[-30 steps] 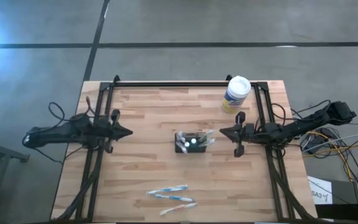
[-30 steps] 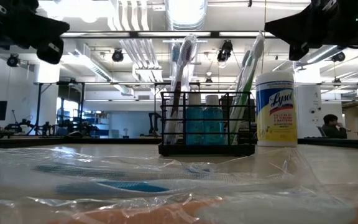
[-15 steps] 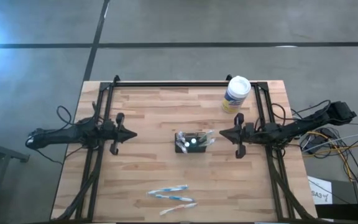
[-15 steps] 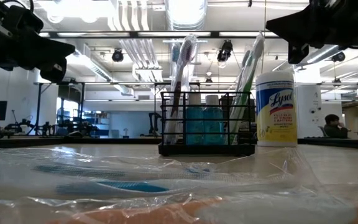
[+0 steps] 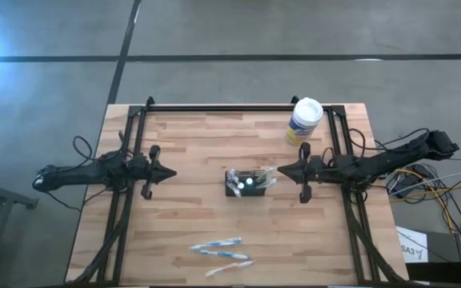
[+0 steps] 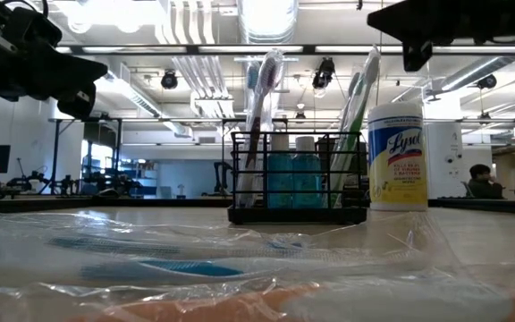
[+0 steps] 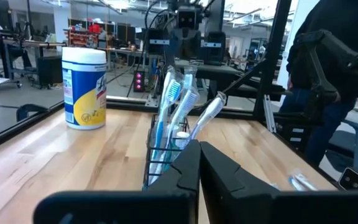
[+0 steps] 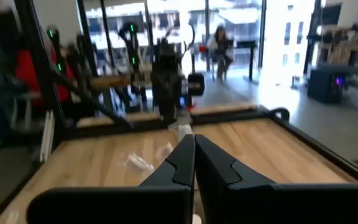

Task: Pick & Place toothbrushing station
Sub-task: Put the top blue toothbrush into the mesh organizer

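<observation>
Left tool [image 5: 169,172] and right tool [image 5: 281,170] closed, empty, toothbrushing station [image 5: 247,182] between them

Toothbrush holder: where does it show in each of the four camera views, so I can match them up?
High view: toothbrush holder at table centre, between both grippers.
Low view: holder mid-picture, just left of the wipes canister.
Left wrist view: holder straight ahead, just beyond the fingertips.
Right wrist view: too blurred to make out.
Shared landmark: the wipes canister, also in the high view and left wrist view.
</observation>
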Controlling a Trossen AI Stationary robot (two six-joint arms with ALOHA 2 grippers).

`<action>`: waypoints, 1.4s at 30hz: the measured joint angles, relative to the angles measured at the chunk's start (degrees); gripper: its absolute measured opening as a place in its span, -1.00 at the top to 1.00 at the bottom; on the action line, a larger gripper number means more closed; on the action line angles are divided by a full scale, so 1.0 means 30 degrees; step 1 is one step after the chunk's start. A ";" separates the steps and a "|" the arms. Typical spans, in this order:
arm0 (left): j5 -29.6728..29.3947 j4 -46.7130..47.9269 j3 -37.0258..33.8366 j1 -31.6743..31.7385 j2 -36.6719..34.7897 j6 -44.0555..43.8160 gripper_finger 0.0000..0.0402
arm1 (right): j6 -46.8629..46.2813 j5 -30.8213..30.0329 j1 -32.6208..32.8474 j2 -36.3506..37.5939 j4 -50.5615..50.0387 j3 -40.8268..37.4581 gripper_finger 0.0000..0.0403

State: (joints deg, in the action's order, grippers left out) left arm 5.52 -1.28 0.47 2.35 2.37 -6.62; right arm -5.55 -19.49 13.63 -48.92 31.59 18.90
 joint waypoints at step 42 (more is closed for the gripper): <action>-0.0321 0.0052 -0.0044 0.0003 0.0291 -0.0180 0.98 | -0.0103 -0.5661 0.6884 -1.6266 -1.2755 1.9093 0.96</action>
State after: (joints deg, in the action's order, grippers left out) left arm 4.56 -1.13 0.34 2.36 3.25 -7.16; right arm -5.86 -36.47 34.28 -97.71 -6.68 76.18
